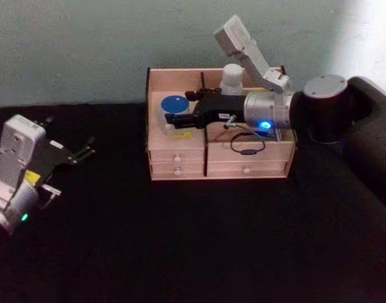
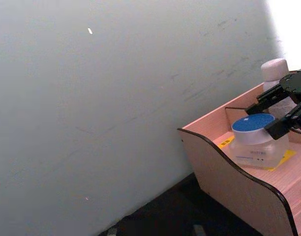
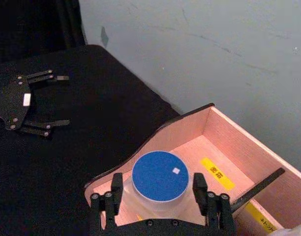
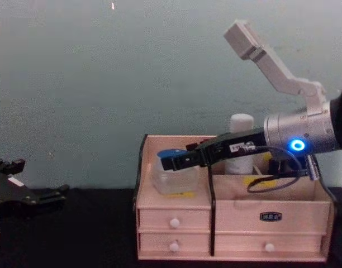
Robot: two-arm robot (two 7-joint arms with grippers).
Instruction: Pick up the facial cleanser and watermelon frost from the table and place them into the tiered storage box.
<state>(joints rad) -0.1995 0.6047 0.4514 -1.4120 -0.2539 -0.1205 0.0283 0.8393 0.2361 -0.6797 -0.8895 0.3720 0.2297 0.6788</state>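
The blue-lidded jar [image 3: 160, 176] sits in the tiered storage box's [image 1: 180, 154] near-left compartment, between the right gripper's [image 1: 179, 106] spread fingers [image 3: 116, 189] – yellow labels [image 3: 217, 173] carry print too small to read – while the left gripper [image 3: 59, 100] waits far left, fingers apart.

One tiered storage box [image 1: 175, 81], with three white-knobbed drawers [image 4: 160, 219]. It holds one blue-lidded jar [image 1: 175, 104] and one white bottle [image 1: 231, 77]. Two grippers: the left gripper [image 3: 58, 100] and the right gripper [image 3: 158, 181].
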